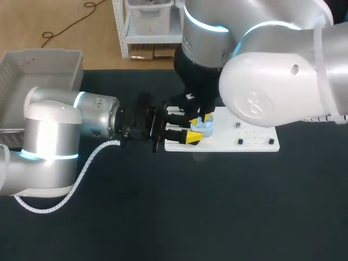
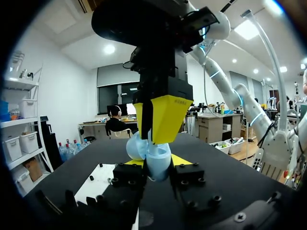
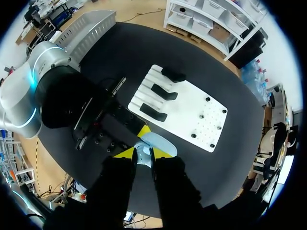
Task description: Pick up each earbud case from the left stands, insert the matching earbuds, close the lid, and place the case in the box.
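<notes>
A light blue earbud case (image 1: 207, 128) hangs just over the left end of the white board (image 1: 255, 138). My left gripper (image 1: 196, 130) comes in from the left and is shut on the case's lower body (image 2: 158, 167), one yellow tip on each side. My right gripper (image 1: 202, 116) comes straight down onto the case's top. Its fingers (image 2: 165, 117) stand close together with a small light blue piece (image 3: 142, 151) pinched between them. I cannot tell whether that piece is an earbud or part of the case. The case's rounded lid (image 2: 135, 146) bulges out beside the body.
Three black stands (image 3: 154, 112) sit on the board's left half, and small black pegs (image 1: 240, 142) dot its right half. A grey bin (image 1: 32, 65) stands at the table's back left corner. My right arm's bulk hides much of the board's far side.
</notes>
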`<state>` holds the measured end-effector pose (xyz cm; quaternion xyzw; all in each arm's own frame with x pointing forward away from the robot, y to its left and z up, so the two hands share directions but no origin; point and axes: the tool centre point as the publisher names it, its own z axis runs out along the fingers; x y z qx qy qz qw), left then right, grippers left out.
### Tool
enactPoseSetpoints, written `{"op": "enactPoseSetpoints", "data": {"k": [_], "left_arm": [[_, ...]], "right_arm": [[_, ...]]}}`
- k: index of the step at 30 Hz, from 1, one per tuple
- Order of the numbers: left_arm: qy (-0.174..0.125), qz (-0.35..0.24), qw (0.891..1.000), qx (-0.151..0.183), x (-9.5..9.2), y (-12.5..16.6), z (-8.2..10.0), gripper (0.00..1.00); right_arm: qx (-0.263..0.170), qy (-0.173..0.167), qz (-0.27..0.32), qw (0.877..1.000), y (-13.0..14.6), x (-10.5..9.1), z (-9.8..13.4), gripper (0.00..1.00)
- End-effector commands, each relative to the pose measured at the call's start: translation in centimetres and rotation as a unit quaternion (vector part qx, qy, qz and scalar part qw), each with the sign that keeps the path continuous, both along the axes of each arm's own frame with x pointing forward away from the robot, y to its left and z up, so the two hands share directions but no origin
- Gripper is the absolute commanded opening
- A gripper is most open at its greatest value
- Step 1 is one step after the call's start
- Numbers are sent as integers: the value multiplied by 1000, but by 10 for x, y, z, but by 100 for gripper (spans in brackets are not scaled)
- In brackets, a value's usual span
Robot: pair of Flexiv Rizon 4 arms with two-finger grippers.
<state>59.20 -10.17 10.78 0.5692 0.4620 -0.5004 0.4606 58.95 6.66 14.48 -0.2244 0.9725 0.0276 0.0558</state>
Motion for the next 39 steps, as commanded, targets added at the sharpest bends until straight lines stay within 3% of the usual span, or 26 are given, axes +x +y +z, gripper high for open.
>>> {"op": "enactPoseSetpoints", "data": {"k": [1,6,8,11,12,13,15,24,29,39], "left_arm": [[-2,3,1000,-1,-2,0,1,0],[-2,3,1000,-1,-2,0,1,0],[-2,3,1000,-1,-2,0,1,0],[-2,3,1000,-1,-2,0,1,0],[-2,3,1000,-1,-2,0,1,0],[-2,3,1000,-1,-2,0,1,0],[-2,3,1000,-1,-2,0,1,0],[-2,3,1000,-1,-2,0,1,0],[-2,3,1000,-1,-2,0,1,0],[-2,3,1000,-1,-2,0,1,0]], "right_arm": [[-3,5,1,1000,0,3,-3,0],[-7,10,2,1000,0,3,-4,3],[-8,11,2,1000,0,3,-5,33],[-8,12,3,1000,0,3,-5,48],[-8,12,3,1000,0,2,-5,67],[-8,12,3,1000,0,2,-4,79],[-7,10,3,1000,0,0,-2,89],[29,2,-3,1000,-5,-9,32,100],[35,-11,-71,997,-27,9,45,100],[35,-3,-156,987,-58,49,29,100]]}}
